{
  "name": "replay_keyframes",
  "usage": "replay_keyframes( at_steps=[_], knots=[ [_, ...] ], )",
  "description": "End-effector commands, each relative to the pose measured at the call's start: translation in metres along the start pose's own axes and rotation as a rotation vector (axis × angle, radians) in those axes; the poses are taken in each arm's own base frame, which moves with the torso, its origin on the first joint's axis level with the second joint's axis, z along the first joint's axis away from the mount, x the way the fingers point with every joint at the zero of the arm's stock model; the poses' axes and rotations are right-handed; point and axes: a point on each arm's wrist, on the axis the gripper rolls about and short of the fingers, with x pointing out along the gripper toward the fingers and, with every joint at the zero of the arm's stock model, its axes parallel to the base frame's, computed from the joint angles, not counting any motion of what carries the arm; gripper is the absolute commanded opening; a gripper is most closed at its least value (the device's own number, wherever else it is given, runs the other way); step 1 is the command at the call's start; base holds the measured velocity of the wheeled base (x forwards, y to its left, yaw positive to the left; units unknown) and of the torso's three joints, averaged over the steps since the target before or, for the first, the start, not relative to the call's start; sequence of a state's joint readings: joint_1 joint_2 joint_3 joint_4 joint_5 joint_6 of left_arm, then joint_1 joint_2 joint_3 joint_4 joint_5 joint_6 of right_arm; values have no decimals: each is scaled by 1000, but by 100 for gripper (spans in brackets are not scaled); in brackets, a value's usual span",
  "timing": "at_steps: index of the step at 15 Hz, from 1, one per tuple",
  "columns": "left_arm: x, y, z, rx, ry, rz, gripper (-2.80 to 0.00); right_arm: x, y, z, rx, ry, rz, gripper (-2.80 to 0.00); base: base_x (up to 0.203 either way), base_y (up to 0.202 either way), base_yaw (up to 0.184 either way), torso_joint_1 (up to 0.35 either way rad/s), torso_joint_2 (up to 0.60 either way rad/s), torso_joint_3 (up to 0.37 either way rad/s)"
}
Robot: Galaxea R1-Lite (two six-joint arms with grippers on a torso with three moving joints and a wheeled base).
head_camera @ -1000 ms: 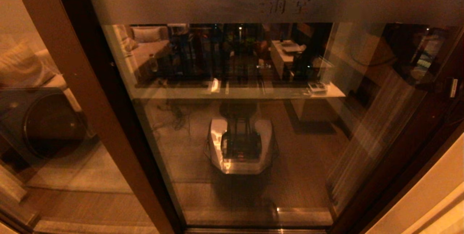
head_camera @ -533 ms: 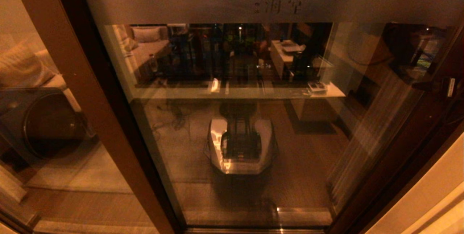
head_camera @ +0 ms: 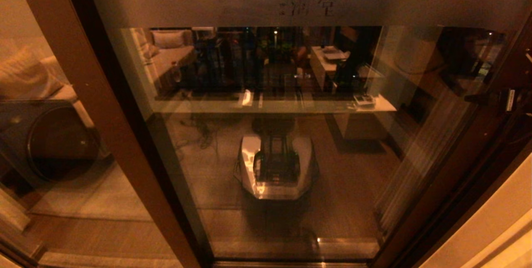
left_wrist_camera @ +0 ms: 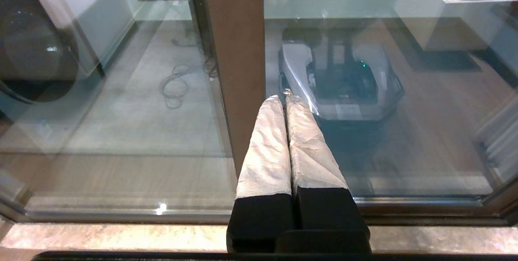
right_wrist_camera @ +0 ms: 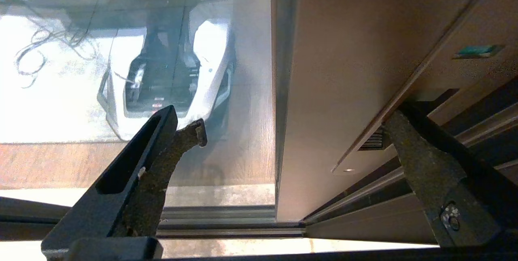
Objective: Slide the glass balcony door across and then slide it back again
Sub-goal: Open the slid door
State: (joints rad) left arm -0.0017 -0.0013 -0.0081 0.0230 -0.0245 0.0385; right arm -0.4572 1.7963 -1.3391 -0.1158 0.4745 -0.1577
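Head view: wide brown post (head_camera: 70, 93) just left of glass balcony door (head_camera: 291, 143).

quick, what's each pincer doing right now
Left pincer: shut, holding nothing, in front of the glass.
Right pincer: open, its fingers either side of the stile of the dark reddish-brown framed glass balcony door.

One glass balcony door (head_camera: 291, 135) fills the head view, carrying one frosted band (head_camera: 374, 4) across its top; left of the door stands one wide brown post (head_camera: 83, 93), and two grippers show, one per wrist view.
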Motion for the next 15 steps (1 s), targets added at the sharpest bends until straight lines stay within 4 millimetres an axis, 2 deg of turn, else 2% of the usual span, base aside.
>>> replay_keyframes(
  at_steps=[1, 5, 11, 15],
  knots=[
    [0, 0, 0, 0, 2, 0, -280, -1, 5, 0, -4, -1, 12, 0, 0, 0, 0, 0, 0, 0],
    [0, 0, 0, 0, 2, 0, -280, -3, 15, 1, -11, -2, 31, 0, 0, 0, 0, 0, 0, 0],
    [0, 0, 0, 0, 2, 0, -280, -6, 1, -6, 6, 20, -43, 0, 0, 0, 0, 0, 0, 0],
    [0, 0, 0, 0, 2, 0, -280, -18, 7, -8, 10, 22, -43, 0, 0, 0, 0, 0, 0, 0]
  ],
)
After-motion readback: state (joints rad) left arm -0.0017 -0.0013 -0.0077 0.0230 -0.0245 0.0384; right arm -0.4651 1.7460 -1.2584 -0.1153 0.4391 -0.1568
